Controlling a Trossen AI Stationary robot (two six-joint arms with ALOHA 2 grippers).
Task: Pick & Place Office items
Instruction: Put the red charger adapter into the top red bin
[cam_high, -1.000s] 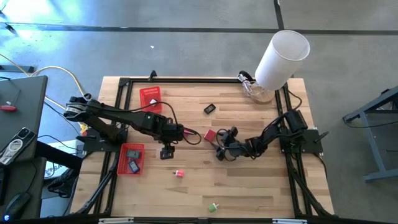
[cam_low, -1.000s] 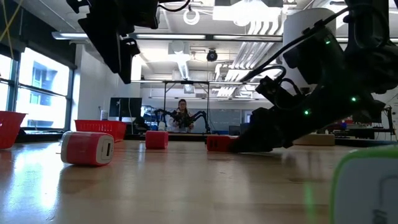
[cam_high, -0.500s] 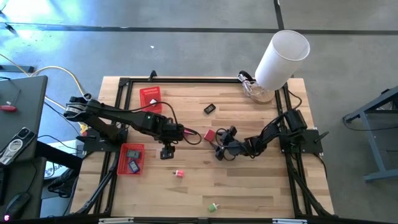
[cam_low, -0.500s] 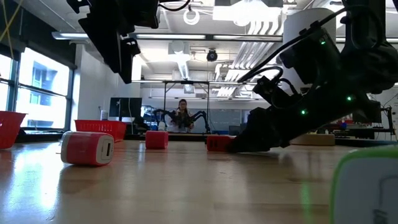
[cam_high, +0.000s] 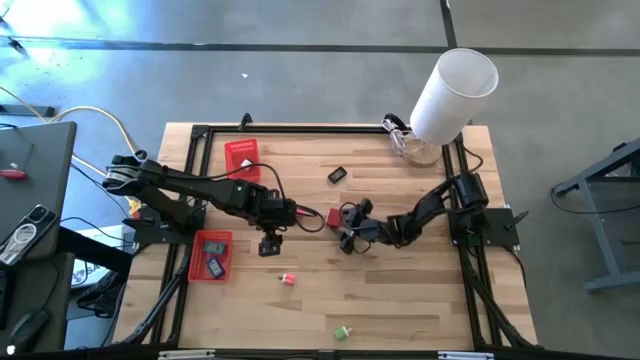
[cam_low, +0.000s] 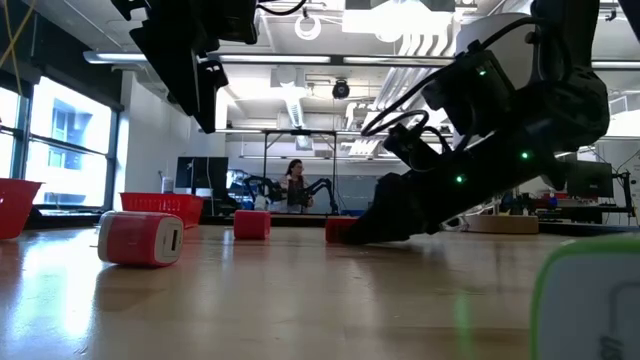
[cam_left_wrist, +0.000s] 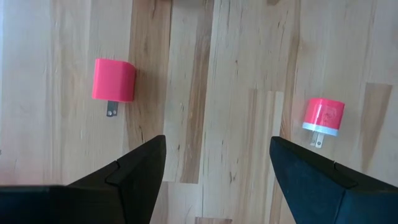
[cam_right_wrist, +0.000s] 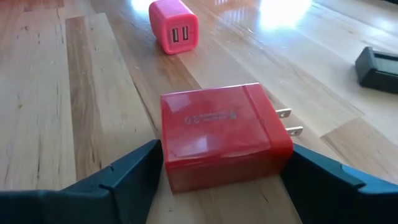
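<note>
Office items lie scattered on the wooden table (cam_high: 400, 290). My left gripper (cam_high: 268, 243) hangs spread wide above bare wood. Right gripper (cam_high: 341, 236), fingers wide, brackets a glossy red charger (cam_right_wrist: 221, 132), blocky, two prongs, mid-table; not yet clamped.

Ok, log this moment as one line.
right gripper: open, straddling red charger | left gripper: open, above table | nothing held

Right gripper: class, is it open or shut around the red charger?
Open. The right gripper has its fingers spread on either side of the red charger, which lies flat on the table.
</note>
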